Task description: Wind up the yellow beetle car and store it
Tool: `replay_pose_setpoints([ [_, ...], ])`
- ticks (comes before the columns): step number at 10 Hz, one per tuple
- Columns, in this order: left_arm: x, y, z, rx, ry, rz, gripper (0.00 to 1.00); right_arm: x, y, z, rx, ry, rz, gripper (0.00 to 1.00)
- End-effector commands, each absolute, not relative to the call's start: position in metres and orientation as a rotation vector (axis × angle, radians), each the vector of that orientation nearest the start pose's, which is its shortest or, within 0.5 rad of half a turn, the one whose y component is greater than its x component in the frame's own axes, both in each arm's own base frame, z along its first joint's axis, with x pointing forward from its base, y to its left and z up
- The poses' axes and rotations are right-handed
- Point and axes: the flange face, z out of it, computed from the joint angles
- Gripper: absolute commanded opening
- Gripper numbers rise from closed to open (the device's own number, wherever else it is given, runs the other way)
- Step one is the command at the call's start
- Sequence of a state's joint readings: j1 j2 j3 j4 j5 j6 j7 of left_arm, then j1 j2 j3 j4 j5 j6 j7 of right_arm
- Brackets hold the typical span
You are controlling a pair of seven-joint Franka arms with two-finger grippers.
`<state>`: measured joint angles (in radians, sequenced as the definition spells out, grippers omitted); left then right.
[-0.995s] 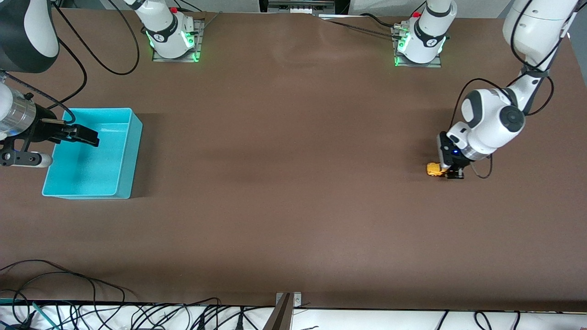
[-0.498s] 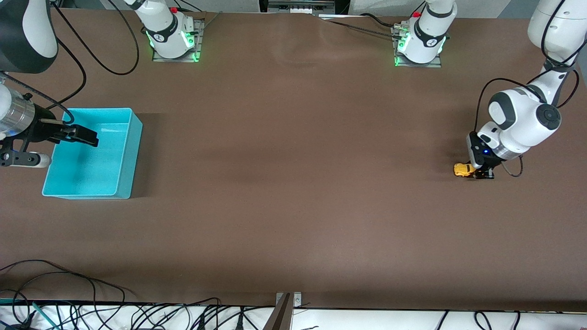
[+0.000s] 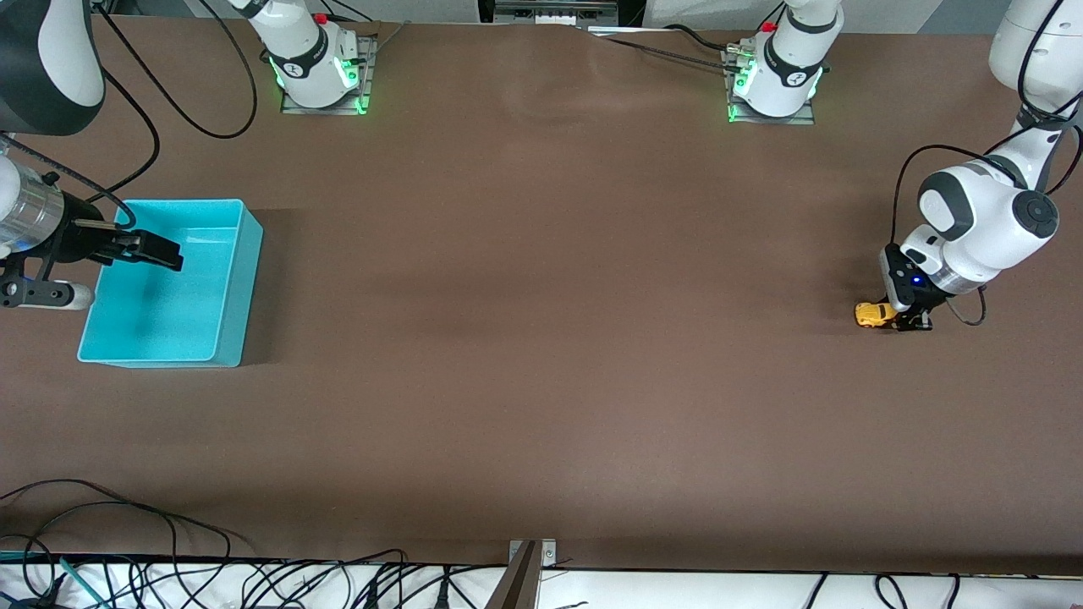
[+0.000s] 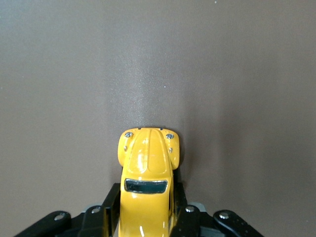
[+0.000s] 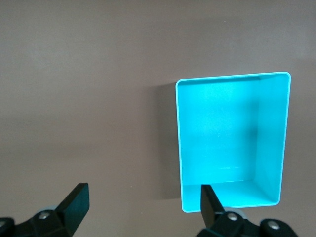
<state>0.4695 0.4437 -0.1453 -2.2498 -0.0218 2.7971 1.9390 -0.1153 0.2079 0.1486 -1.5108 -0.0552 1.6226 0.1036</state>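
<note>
Gripping the yellow beetle car (image 3: pixel 875 314) by its flanks, the left gripper (image 3: pixel 910 322) holds it low on the brown table (image 3: pixel 541 355) at the left arm's end. The right gripper (image 3: pixel 161 252) waits spread wide and empty over the turquoise bin (image 3: pixel 241 279). My worry is slippage: the fingers (image 4: pixel 190 217) pinch a small glossy rounded shell, so dragging it could tilt it, lift its wheels or let it squirt free. The mat looks matte and bare, well apart from the bin; loose cables (image 3: pixel 169 575) crowd the edge nearest the camera.
</note>
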Motion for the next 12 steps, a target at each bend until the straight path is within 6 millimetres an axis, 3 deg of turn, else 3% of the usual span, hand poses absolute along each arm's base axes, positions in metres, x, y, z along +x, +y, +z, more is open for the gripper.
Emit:
replay_pose_setpoints([
  [1,0.524,0.183,0.153,-2.130,2.239,-0.153,0.15,0.616,0.004,0.541,-3.147,0.104,0.150,1.00],
  [5,0.523,0.182,0.156,-2.142,2.255,-0.142,0.19,0.616,0.004,0.541,-3.147,0.104,0.150,1.00],
  [6,0.524,0.183,0.157,-2.145,2.251,-0.144,0.25,0.616,0.004,0.540,-3.147,0.104,0.155,1.00],
  [7,0.524,0.183,0.157,-2.147,2.250,-0.145,0.45,0.616,0.004,0.541,-3.147,0.104,0.150,1.00],
  [8,0.526,0.184,0.160,-2.145,2.248,-0.146,0.82,0.616,0.004,0.541,-3.147,0.104,0.150,1.00],
  [9,0.526,0.183,0.161,-2.149,2.257,-0.141,1.00,0.616,0.004,0.541,-3.147,0.104,0.153,1.00],
  [12,0.543,0.180,0.194,-2.169,2.297,-0.122,1.00,0.617,0.004,0.540,-3.147,0.104,0.153,1.00],
])
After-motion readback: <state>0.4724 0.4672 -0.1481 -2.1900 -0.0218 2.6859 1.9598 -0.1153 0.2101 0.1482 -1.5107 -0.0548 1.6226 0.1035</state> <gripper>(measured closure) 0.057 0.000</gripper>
